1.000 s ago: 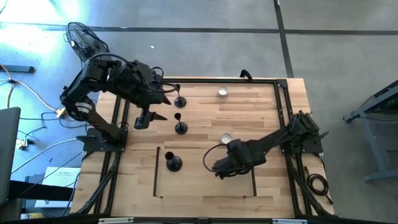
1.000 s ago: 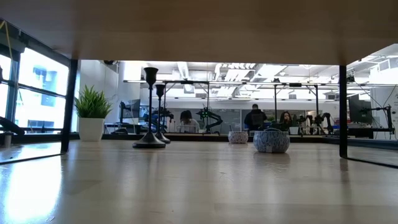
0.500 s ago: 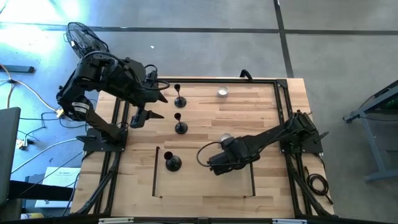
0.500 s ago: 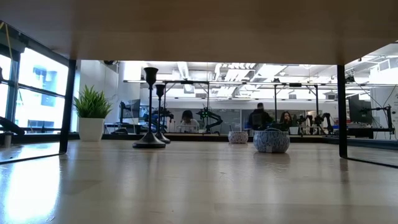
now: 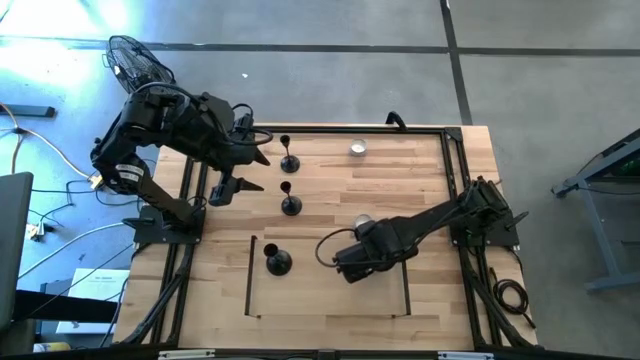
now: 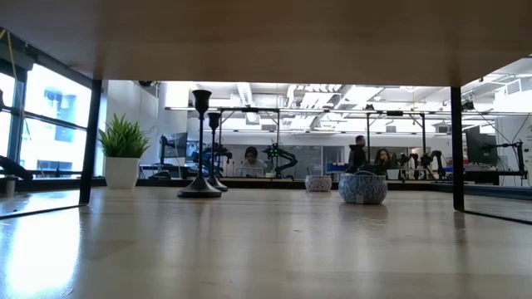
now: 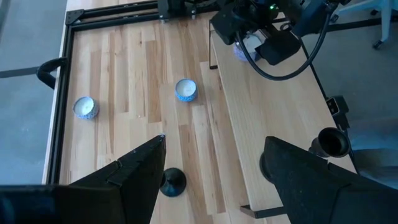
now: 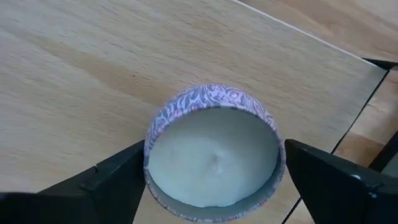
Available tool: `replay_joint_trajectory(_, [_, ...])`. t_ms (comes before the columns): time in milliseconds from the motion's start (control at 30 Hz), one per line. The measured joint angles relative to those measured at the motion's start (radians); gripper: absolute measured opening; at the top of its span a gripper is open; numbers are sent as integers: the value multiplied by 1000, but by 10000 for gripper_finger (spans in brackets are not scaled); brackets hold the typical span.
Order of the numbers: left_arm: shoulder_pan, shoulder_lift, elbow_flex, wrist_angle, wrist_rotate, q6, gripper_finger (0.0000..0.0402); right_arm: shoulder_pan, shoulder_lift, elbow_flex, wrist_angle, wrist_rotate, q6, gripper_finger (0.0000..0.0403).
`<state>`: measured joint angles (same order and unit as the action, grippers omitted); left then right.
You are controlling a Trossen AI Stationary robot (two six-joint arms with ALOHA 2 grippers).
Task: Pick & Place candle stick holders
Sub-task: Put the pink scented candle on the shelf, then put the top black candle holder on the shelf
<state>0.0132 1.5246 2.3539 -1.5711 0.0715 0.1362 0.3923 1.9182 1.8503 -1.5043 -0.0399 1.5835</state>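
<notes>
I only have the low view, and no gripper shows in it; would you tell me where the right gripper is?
Observer: The right gripper hangs open above the patterned candle cup, one finger on either side of it, not down at table level.
Operator: Thank you. And the left one?
Observer: The left gripper is open too, just beside the two candle stick holders on the left arm's side of the table, holding nothing.
Operator: I count only two holders; is there a third?
Observer: Yes, a third holder stands upright apart from those two, on top of the raised wooden shelf above the table.
</notes>
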Motion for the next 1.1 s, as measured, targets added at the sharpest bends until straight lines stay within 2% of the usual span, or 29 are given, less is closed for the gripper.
replay_joint_trajectory(300, [0, 0, 0, 0, 1, -10, 269, 9, -109, 1, 15, 31, 58, 357])
replay_joint_trajectory(567, [0, 0, -11, 2, 2, -76, 269, 24, -242, 2, 138, 237, 17, 357])
replay_joint_trajectory(867, [0, 0, -109, 0, 1, -121, 269, 43, -371, 2, 297, 518, -271, 358])
replay_joint_trajectory(967, [-1, 1, -136, 0, -89, -128, 269, 48, -406, 2, 309, 581, -389, 358])
replay_joint_trajectory(1100, [-1, -9, -139, -1, -377, -157, 269, 49, -447, 2, 308, 632, -530, 358])
